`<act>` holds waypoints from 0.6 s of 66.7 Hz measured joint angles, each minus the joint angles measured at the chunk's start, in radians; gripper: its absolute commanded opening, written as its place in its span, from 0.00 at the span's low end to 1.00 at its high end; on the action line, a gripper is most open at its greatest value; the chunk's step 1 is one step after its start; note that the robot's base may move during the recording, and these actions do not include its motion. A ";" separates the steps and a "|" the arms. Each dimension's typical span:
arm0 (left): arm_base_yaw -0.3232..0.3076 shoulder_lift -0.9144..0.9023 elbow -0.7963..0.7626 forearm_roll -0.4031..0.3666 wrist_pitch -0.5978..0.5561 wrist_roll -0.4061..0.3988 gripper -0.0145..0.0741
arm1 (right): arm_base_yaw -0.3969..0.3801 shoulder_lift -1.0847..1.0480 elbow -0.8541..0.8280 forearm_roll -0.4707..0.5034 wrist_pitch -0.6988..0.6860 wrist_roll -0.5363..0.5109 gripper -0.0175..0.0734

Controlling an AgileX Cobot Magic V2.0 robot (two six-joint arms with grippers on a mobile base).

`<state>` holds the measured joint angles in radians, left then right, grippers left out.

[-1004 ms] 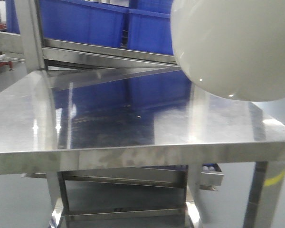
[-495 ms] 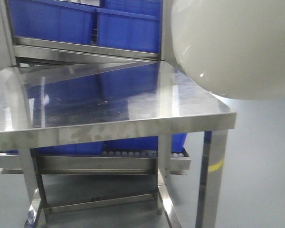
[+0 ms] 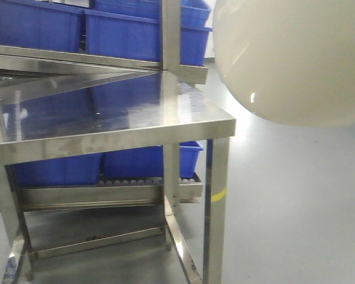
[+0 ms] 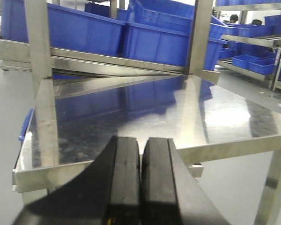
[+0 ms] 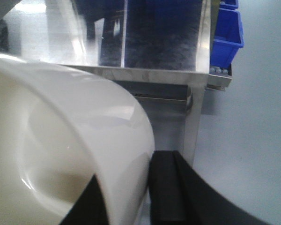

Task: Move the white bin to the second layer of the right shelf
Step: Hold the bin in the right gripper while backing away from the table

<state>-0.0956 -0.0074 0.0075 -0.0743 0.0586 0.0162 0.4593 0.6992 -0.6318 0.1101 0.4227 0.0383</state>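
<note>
A white bin [image 3: 296, 59] fills the upper right of the front view. It hangs in the air, with its smooth rounded underside facing the camera. It is off to the right of a shiny steel surface [image 3: 106, 130], past the corner, and does not touch it. Grey floor [image 3: 296, 207] lies below the bin.

In the right wrist view the white bin [image 5: 61, 140] is very close and takes up the left half of the picture. The right claw [image 5: 126, 192] is clamped on the bin's wall near the rim, with one black finger [image 5: 166, 187] on the outside of the wall and the other inside the tub.

In the left wrist view the left claw [image 4: 140, 183] has its two black fingers pressed together with nothing between them. It sits in front of the near edge of the steel surface [image 4: 131, 108].

Blue bins [image 3: 124, 32] stand in a row on a rack level behind and above the surface. More blue bins [image 3: 148, 163] rest below it on a roller rack level [image 3: 136, 182] lined with small white wheels. The nearest leg of the surface bears a yellow mark [image 3: 218, 194].
</note>
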 measured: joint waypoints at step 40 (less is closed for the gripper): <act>0.000 0.000 0.000 0.000 0.000 0.000 0.26 | 0.000 0.000 0.000 0.000 0.000 0.000 0.25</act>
<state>-0.0956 -0.0074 0.0075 -0.0743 0.0586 0.0162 0.4593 0.6992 -0.6318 0.1101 0.4227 0.0383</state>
